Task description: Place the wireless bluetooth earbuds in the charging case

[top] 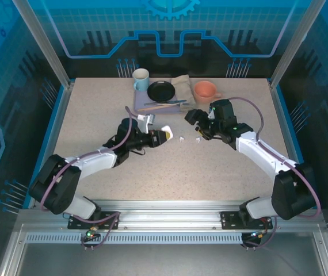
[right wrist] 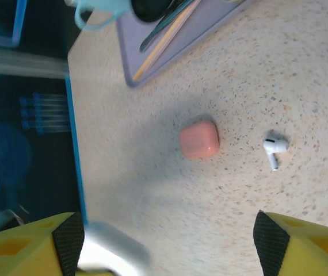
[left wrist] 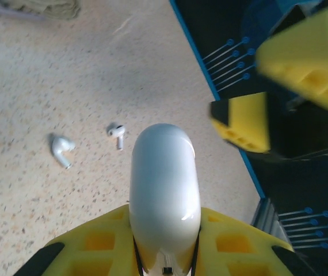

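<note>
My left gripper (top: 164,135) is shut on a white pebble-shaped charging case (left wrist: 165,190), which sticks out forward between its yellow fingers (left wrist: 95,244), closed as far as I can see. Two white earbuds (left wrist: 62,150) (left wrist: 117,135) lie on the table just beyond it. My right gripper (top: 195,122) hovers open close by with nothing between its fingers (right wrist: 67,240). Below it a salmon-pink case (right wrist: 199,140) lies closed, with one white earbud (right wrist: 274,149) beside it. A blurred white shape (right wrist: 111,252) sits by the right gripper's left fingertip; it is the white case in my left gripper. No pink earbuds are in view.
A purple tray (top: 144,103) at the back holds chopsticks (top: 165,104), with a pale blue mug (top: 141,79), a black plate (top: 160,90), a folded cloth (top: 183,86) and an orange cup (top: 205,90) around it. The blue table edge (right wrist: 75,155) runs well away from the pink case.
</note>
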